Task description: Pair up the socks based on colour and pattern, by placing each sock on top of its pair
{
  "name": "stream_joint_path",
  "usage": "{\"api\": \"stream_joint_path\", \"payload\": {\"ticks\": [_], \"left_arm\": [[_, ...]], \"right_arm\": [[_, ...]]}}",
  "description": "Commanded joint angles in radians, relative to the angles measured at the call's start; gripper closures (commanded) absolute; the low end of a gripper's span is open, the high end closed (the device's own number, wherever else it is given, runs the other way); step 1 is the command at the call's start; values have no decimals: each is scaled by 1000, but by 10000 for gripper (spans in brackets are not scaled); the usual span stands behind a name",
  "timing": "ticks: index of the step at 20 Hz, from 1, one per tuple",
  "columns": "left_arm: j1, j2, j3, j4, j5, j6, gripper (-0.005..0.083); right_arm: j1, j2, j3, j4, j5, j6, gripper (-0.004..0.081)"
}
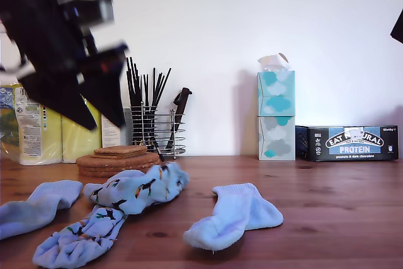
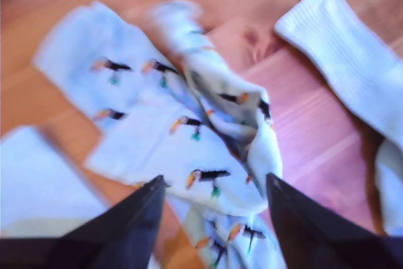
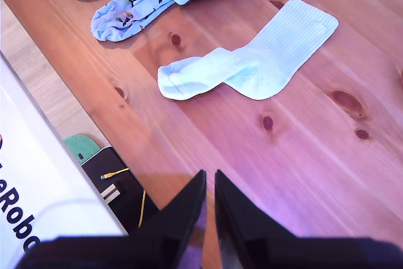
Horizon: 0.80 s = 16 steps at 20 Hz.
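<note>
My first gripper (image 2: 214,200) is held wide open and empty above the toucan socks (image 1: 110,209); my second gripper (image 3: 210,187) is nearly closed on nothing, high over the table (image 1: 340,206).

The two toucan-printed socks are seen heaped together, overlapping, toward the exterior view's left, so that pair is judged roughly stacked, though crumpled. One plain pale blue sock (image 1: 236,218) is left alone near the middle of the exterior view, and the other plain sock (image 1: 38,206) lies at that view's left edge, just beside the toucan heap. The two plain ones are well apart, so their pairing is judged still to be done: one must be carried onto the other.
</note>
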State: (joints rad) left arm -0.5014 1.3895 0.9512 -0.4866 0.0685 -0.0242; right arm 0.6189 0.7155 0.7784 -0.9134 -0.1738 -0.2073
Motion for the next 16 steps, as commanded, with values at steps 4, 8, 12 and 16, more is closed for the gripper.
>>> {"api": "stream_joint_path", "payload": {"ticks": [4,8,12,16], "left_arm": [[45,-98,-16,-254,-37,-11,352],[81,-161,-99,-325,-55,-78,341],[98,-159,-243,-296,-63,-131,234],[98,-158,-274,-258,-119,-152,136]], "right_arm": [[5,-5,2,48,-11,-3,752],[5,-5,2,49,-10,-13,752],[5,-5,2,50,-10,-18,752],[5,-5,2,50,-11,-19,752]]}}
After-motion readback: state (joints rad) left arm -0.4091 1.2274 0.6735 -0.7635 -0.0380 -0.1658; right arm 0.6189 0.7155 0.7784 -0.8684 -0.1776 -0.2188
